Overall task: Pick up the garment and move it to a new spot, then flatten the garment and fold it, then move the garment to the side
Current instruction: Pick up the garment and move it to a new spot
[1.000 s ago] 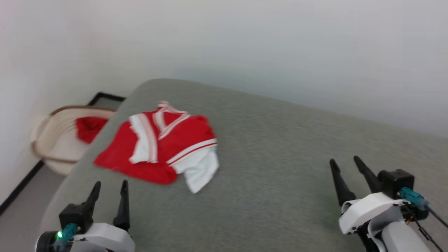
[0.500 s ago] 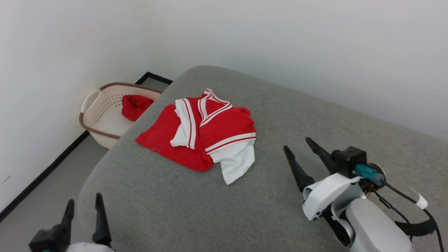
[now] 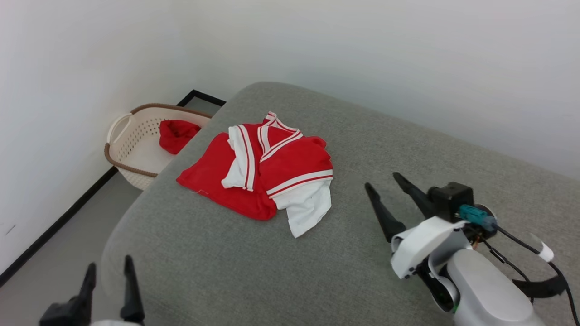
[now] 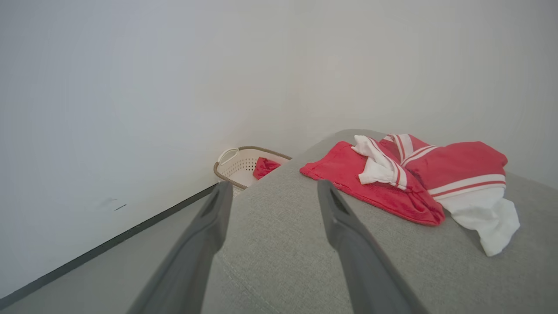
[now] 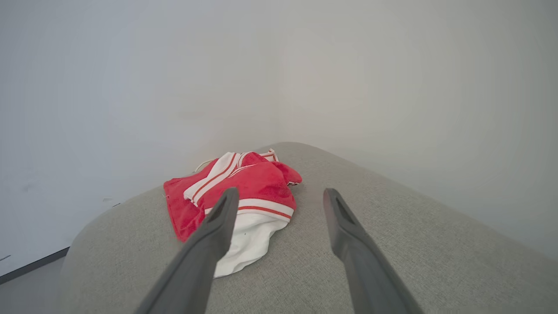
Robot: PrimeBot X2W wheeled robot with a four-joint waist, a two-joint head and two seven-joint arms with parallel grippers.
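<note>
Pickup pending: left hand [image 3: 110, 261] and right hand [image 3: 382, 179] wide open, empty; next reach garment [image 3: 267, 176] near far-left corner of bed [image 3: 385, 136].

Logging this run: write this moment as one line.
garment: crumpled on cushion | left gripper: open, empty | right gripper: open, empty

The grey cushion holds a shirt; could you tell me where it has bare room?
The near stretch of the cushion, between the shirt and the left tool, is bare. So is the far right, from the right tool to the wall. The far left corner, beside the basket, is crowded by the shirt.
</note>
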